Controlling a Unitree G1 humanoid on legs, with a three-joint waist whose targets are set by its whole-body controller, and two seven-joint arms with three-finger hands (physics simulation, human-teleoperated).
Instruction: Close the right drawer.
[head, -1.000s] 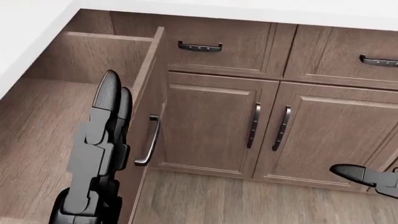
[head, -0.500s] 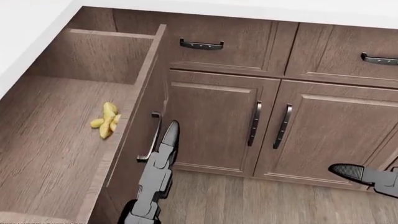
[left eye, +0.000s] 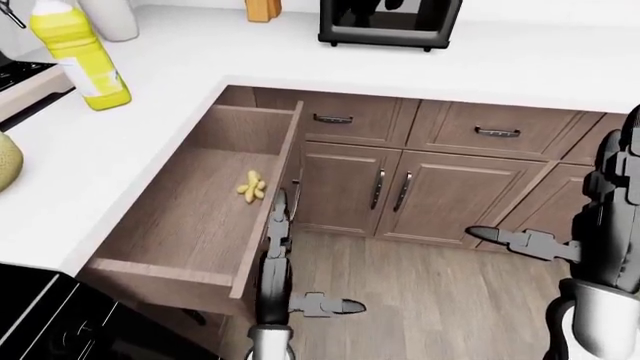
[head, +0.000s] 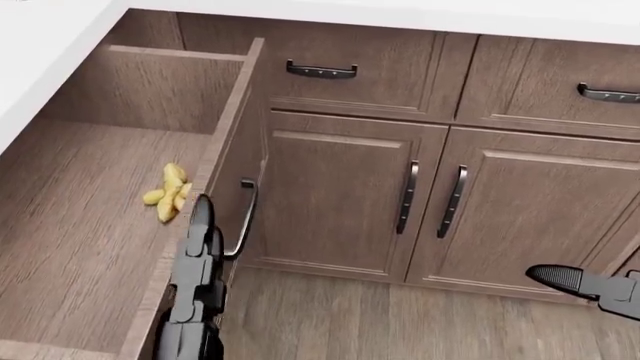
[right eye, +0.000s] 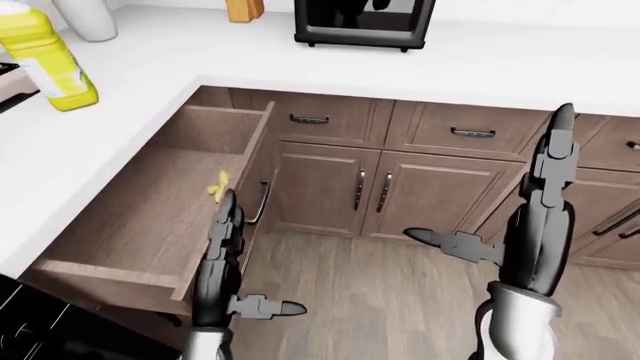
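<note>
One drawer (left eye: 190, 232) was hanging wide open under the white counter (left eye: 120, 150), ginger-looking root (head: 168, 192) lying inside. My left hand (right eye: 225, 232) had straight, spread fingers against the drawer's front panel beside its handle (head: 240, 225). Right hand (right eye: 540, 217) was splayed open, well off to the drawer's right.

Ginger (head: 168, 195) lies in drawer (head: 80, 247), left of cabinets (head: 345, 199).

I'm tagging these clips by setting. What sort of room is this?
Most likely a kitchen: a white L-shaped countertop over wooden cabinets, an open drawer, a yellow bottle and a black countertop appliance.
</note>
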